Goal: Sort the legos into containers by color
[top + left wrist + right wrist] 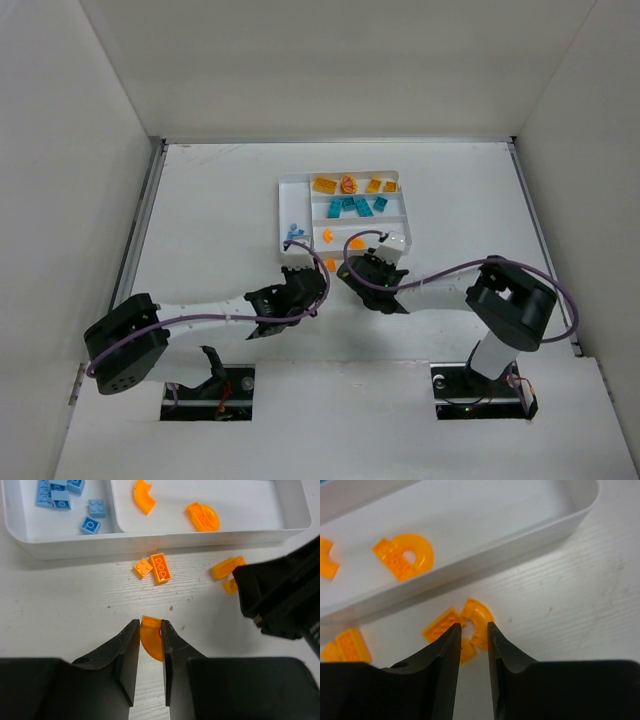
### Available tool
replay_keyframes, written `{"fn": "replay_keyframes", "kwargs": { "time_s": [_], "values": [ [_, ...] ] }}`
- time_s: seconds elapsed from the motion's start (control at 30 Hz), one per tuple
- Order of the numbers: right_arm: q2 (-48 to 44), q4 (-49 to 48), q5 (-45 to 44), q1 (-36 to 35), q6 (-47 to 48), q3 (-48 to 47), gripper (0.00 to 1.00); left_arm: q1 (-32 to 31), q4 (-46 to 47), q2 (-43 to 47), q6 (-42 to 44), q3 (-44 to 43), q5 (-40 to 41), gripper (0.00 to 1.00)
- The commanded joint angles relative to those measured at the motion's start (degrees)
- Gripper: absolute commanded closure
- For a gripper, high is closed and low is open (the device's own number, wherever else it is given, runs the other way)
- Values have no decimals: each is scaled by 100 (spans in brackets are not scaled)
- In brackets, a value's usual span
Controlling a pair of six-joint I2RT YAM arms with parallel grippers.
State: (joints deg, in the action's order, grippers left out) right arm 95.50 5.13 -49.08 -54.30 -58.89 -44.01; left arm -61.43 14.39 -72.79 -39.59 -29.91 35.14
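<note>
left gripper (149, 624) clamping orange lego (151, 641), tray (150, 542) beyond

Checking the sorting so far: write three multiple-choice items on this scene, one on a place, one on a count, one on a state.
1. Relative to the tray, the light blue bricks lie: A outside it; B in its narrow side section; C in its farthest long section.
2. Count the orange pieces in the long section beside them: A none; B five; C two.
3. The left gripper is: A shut on an orange curved piece; B wide open; C out of view.
Key: 1B, the left wrist view shows them within that section's walls; 2C, a curved one and a half-round one lie there; 3A, its jaws pinch the piece.
</note>
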Motion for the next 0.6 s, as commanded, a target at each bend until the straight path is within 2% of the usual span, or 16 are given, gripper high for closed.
{"fn": "replay_keyframes", "kwargs": {
  "time_s": [0.0, 0.13, 0.23, 0.33, 0.57],
  "values": [
    [-128, 427, 320, -558, -464, 226, 67, 109, 116, 239, 92, 64, -42, 87],
    [-365, 945, 224, -954, -948, 305, 66, 223, 116, 301, 145, -6, -94, 87],
    [-611, 1201, -40, -981, -914, 305, 54, 267, 116, 284, 145, -76, -95, 87],
    [-910, 1105, -84, -981, -668, 366, 48, 303, 116, 301, 154, -138, -121, 87],
    [-1157, 683, 144, -990, -289, 700, 47, 355, 55, 380, 119, -147, -121, 87]
  ]
}}
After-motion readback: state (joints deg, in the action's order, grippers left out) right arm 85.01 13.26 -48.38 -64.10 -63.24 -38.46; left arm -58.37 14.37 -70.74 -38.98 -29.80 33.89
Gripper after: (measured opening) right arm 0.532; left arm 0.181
